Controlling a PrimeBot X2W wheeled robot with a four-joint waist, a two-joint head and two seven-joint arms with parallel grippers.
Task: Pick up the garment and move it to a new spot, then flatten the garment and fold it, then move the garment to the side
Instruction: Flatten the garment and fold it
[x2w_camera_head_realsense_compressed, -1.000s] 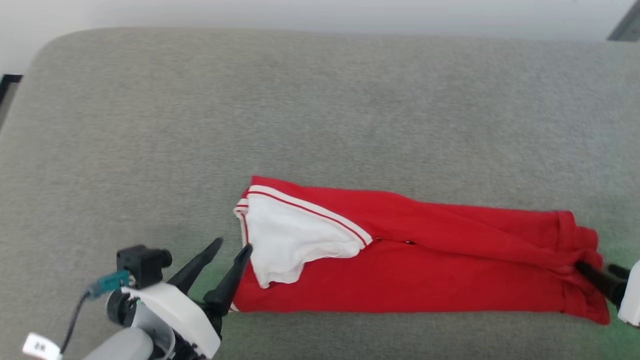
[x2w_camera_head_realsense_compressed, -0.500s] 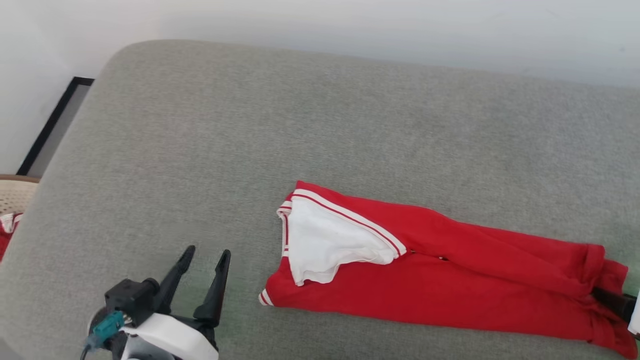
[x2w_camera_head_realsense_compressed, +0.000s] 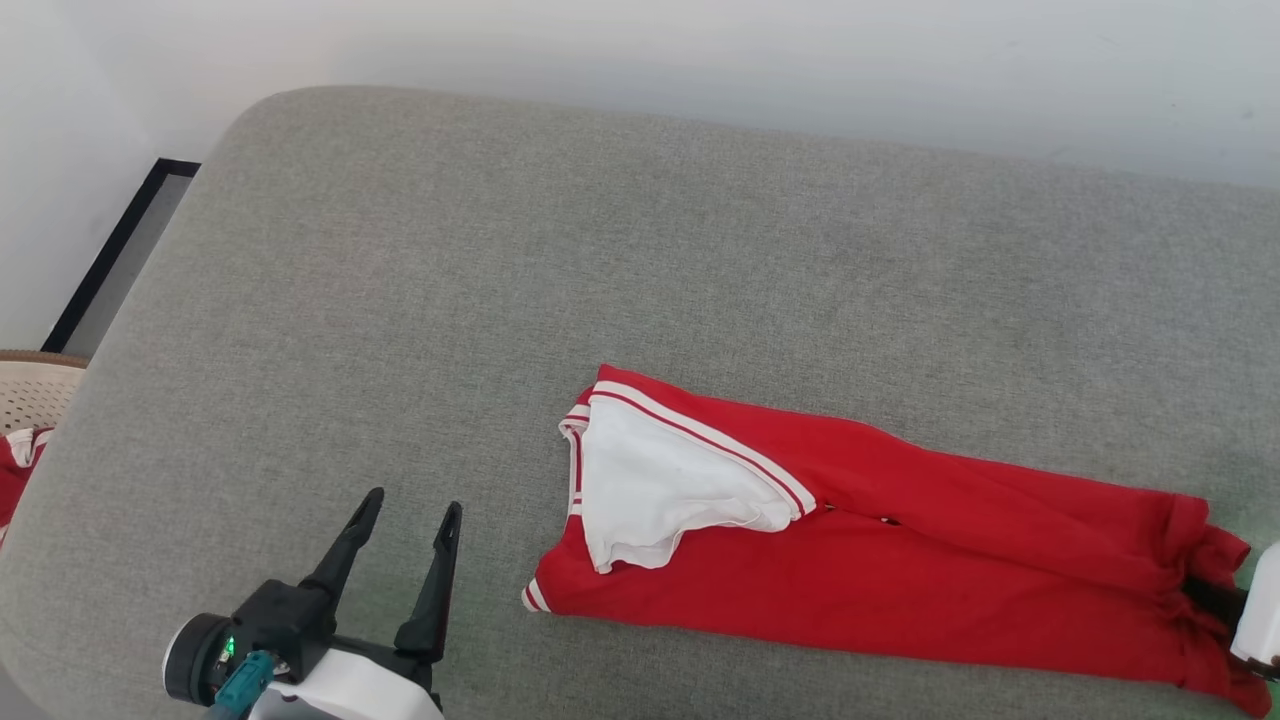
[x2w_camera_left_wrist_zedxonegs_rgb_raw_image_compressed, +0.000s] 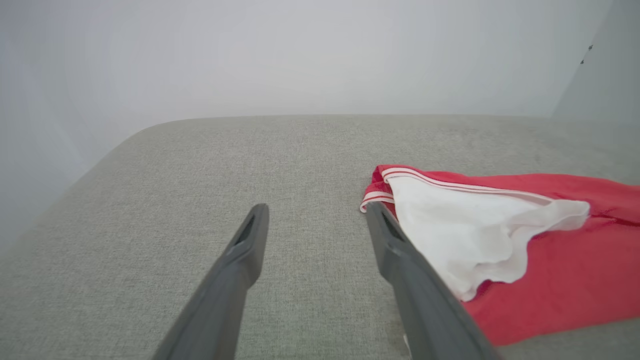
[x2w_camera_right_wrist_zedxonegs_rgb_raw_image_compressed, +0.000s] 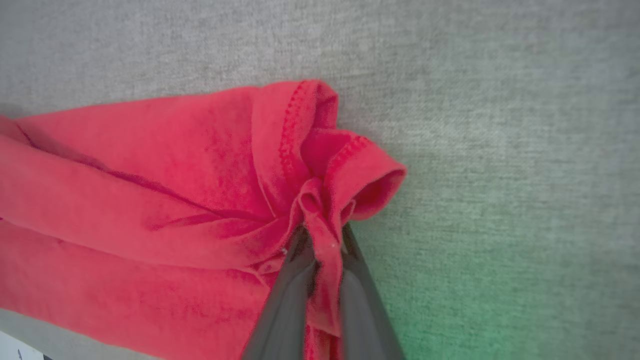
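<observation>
Softly rumpled red garment (x2w_camera_head_realsense_compressed: 950, 600), woven grey cushion (x2w_camera_head_realsense_compressed: 500, 250)

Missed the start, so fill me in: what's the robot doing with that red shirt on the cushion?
The robot is partway through folding. The garment lies on the grey cushion, folded lengthwise into a long strip. The right gripper is shut on the bunched hem at the strip's right end. The left gripper is open over bare cushion, a little left of the end with the white sleeve, and is not touching the fabric.
</observation>
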